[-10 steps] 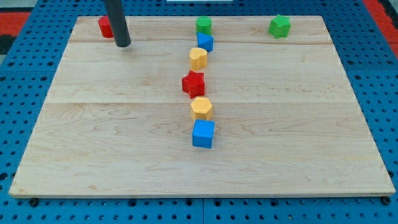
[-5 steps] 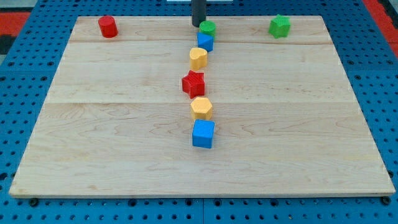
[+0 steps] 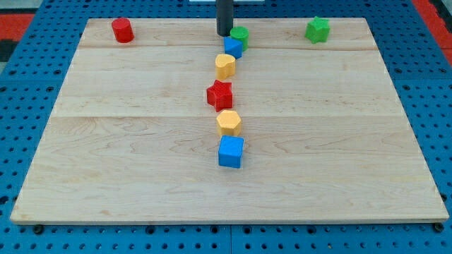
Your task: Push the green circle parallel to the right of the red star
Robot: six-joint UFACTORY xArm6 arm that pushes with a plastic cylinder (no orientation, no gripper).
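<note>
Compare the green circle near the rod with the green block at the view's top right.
The green circle is round-topped; the green star has points. The green circle touches the blue block and sits just right of my tip; the green star stands alone, far from my tip. Both are green and near the board's top edge.

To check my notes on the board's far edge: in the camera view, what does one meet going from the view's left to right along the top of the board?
red cylinder → my tip → green circle, just right of the tip → green star.
</note>
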